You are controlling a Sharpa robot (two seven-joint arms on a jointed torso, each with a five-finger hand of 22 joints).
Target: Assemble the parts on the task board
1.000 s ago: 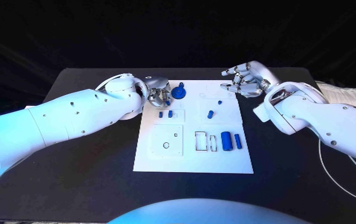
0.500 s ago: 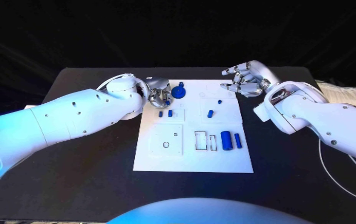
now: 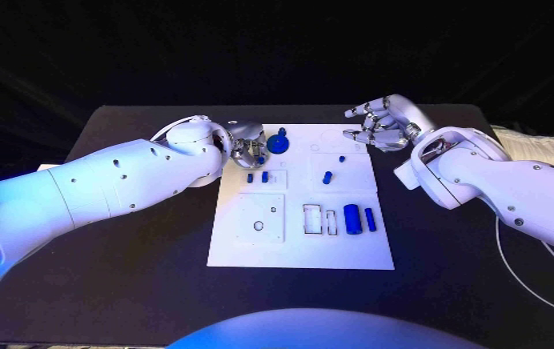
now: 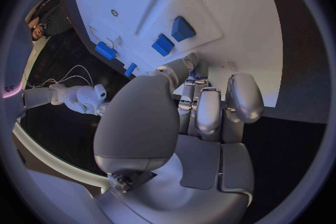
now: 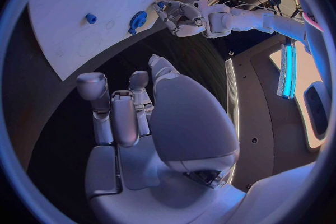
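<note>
So the white task board [image 3: 300,245] sits flat in the middle of the black table [image 3: 138,285], between the 2 arms. Blue parts on it, counted from the head view: 1 big keyhole-shaped piece [image 3: 277,139] near the far left corner, 2 small blocks [image 3: 258,178] side by side just below it, 1 small slanted peg [image 3: 328,177] mid-board, 1 tiny dot [image 3: 342,158] above that, then 1 fat cylinder [image 3: 352,218] and 1 thinner one [image 3: 370,219] next to each other toward the right edge. There are also outlined recesses on the board; the rectangular one [image 3: 314,218] beside the fat cylinder looks empty, and the square one [image 3: 261,219] on the left just has 2 ring marks in it.

The left hand [image 3: 245,147] is at the board's far left corner, fingers curled in, right beside the keyhole piece. I can't tell whether it's actually touching or pinching it. From the left wrist camera the fingers [image 4: 210,109] point at the board edge with a bit of a small blue part visible between them.

The right hand [image 3: 381,123] hovers off the far right corner, fingers apart and loosely bent, holding nothing.
</note>
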